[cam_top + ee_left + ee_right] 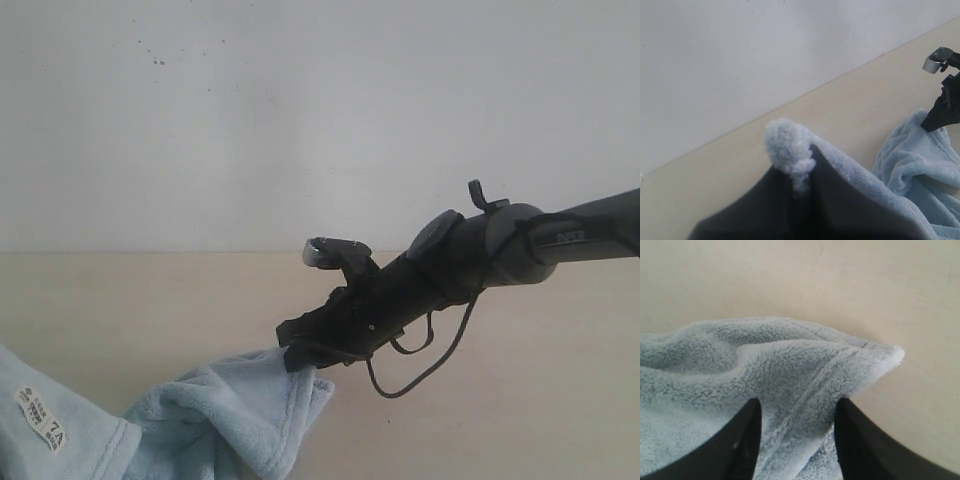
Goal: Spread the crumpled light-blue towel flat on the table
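Note:
The light-blue towel lies bunched at the near left of the beige table, its white label showing near one corner. My right gripper reaches in from the right and is part open at a hemmed towel corner, with cloth between its dark fingers. My left gripper is out of the exterior view; its jaws are shut on a fluffy tuft of towel edge. From it the towel runs across to the right gripper.
An off-white wall with dark specks rises behind the table's far edge. Bare tabletop stretches to the right under the right arm, whose cable loops below it.

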You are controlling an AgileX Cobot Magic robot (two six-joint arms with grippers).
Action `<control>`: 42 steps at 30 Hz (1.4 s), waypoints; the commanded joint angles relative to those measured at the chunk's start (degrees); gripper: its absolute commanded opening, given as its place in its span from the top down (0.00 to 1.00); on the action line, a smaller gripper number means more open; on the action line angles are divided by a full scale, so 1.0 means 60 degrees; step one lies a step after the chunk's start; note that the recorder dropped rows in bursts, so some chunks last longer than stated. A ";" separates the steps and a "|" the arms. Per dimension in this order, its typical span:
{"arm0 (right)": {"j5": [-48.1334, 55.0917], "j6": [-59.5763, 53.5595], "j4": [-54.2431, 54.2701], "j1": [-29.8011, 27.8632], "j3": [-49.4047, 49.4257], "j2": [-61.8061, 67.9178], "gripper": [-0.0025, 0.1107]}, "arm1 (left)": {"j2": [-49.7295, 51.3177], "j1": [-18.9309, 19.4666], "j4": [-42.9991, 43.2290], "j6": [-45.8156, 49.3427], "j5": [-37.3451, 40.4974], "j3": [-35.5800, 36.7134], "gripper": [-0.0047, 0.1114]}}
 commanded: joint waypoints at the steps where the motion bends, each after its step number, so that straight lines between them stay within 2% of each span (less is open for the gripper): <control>1: 0.0090 -0.0078 0.0124 -0.0077 -0.0049 0.0058 0.59 | -0.0042 0.0041 0.0096 -0.0072 -0.0125 0.0023 0.93; 11: 0.0297 -0.0197 0.0685 -0.0077 -0.0049 0.0441 0.60 | -0.0042 0.0041 0.0096 -0.0071 -0.0143 0.0023 0.93; 12: 0.0297 -0.0197 0.0685 -0.0077 -0.0049 0.0441 0.62 | -0.0042 0.0041 0.0096 -0.0071 -0.0143 0.0023 0.93; 16: 0.0181 -0.0254 0.0685 -0.0077 -0.0049 0.0441 0.96 | -0.0042 0.0041 0.0096 -0.0071 -0.0143 0.0023 0.93; 23: 0.0157 -0.0177 0.0548 -0.0263 -0.0049 0.0156 0.98 | -0.0108 0.0041 0.0096 -0.0093 -0.0126 0.0029 0.93; 27: 0.0201 -0.0279 0.0070 -0.1157 0.0646 -0.1294 0.98 | -0.0504 0.0041 0.0126 -0.0093 -0.0071 0.0063 0.93; 31: 0.0286 -0.0566 -0.0141 -0.2580 0.2029 -0.3532 0.98 | -0.1007 0.0041 0.0126 -0.0109 -0.0002 0.0580 0.93; 36: 0.1379 -0.0502 -0.1215 -0.4220 0.2939 -0.5869 0.98 | -0.1768 0.0041 0.0551 -0.0466 -0.0152 0.1168 0.93; 42: 0.1731 -0.0159 -0.1495 -0.4916 0.3132 -0.7392 0.98 | -0.2276 0.0024 0.0655 -0.0466 -0.0321 0.1205 0.93</control>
